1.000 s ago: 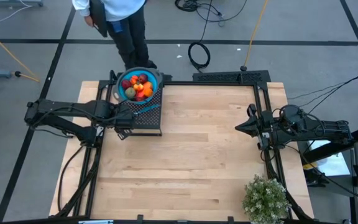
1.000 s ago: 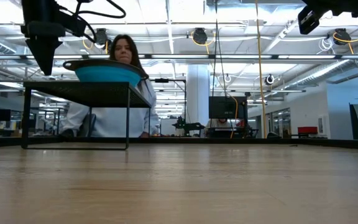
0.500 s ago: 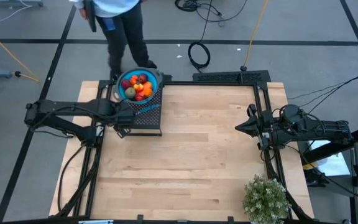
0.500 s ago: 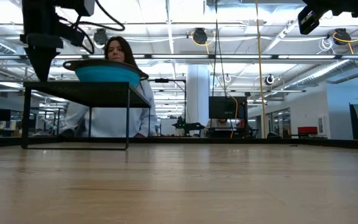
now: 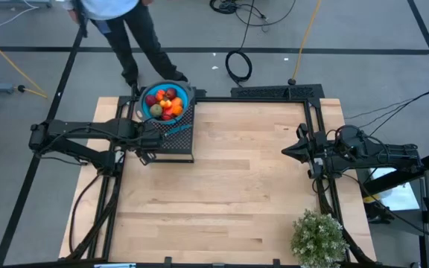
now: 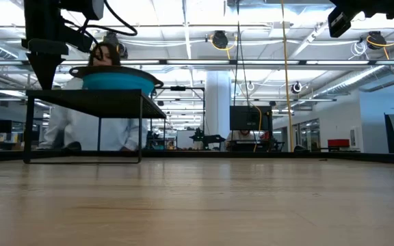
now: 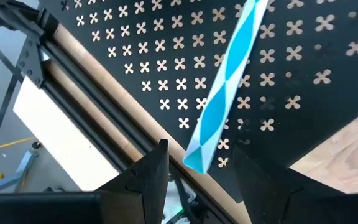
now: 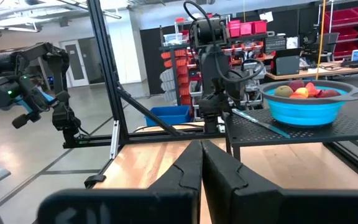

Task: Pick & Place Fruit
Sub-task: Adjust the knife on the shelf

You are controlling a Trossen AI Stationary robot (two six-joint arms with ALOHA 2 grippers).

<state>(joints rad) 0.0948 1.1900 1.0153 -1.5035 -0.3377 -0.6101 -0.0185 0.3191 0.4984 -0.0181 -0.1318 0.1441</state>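
The fruit [image 5: 165, 101] lies heaped in a blue bowl [image 5: 149, 112] on the far end of a black perforated stand [image 5: 177, 144] at the table's far left; red, orange and a brownish-green piece show. The right wrist view shows the fruit [image 8: 303, 91] over the bowl's rim. A thin blue utensil [image 7: 225, 93] lies on the stand. My left gripper [image 7: 194, 186] is open above the stand's near left edge, its fingers on either side of the utensil's end [image 7: 197, 160]; whether they touch it does not show. My right gripper [image 8: 201, 165] is shut, raised at the table's right edge.
A bushy potted plant [image 5: 319, 238] stands at the table's near right corner. A black frame [image 5: 274, 92] runs along the far edge. A person [image 5: 118, 30] walks on the floor beyond the far left corner. Bare wood [image 5: 229, 193] spans the middle.
My left gripper has sunk a little toward the stand's edge. The person behind the table has walked toward the left. The bowl, the fruit and the utensil have stayed in place.
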